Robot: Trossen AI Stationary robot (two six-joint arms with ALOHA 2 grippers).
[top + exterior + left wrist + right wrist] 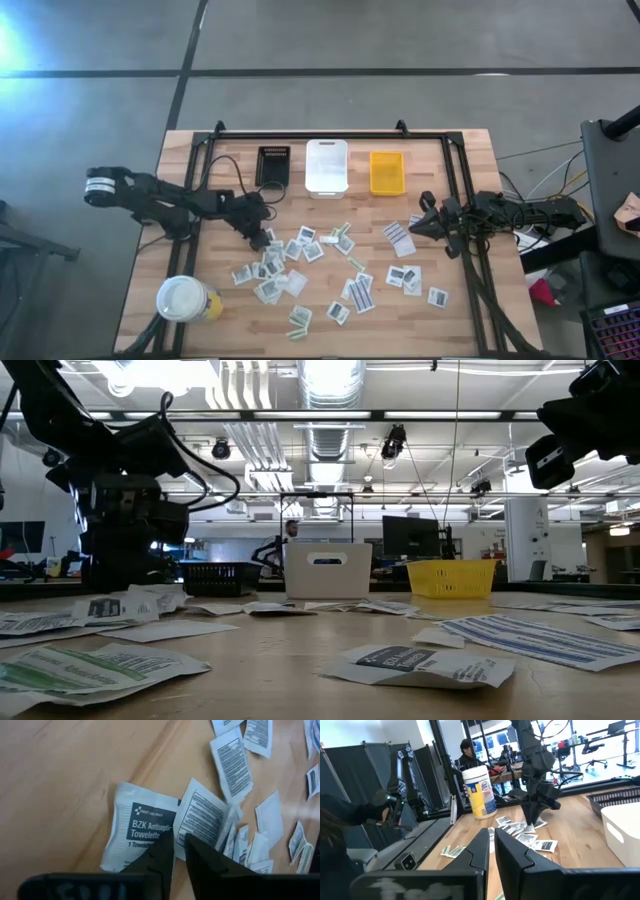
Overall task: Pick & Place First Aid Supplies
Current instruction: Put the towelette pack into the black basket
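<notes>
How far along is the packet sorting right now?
Nothing looks sorted: no packets show in the black bin, white bin or yellow bin. In hand: the left gripper is down at the white BZK antiseptic towelette packet, its narrowly parted fingertips at the packet's edge, no lift visible. The right gripper waits at the table's right side. Left: the scattered flat paper packets across the wooden table.

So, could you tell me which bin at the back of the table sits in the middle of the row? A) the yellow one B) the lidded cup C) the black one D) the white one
D: in the high view the white bin stands between the black bin and the yellow bin.
</notes>
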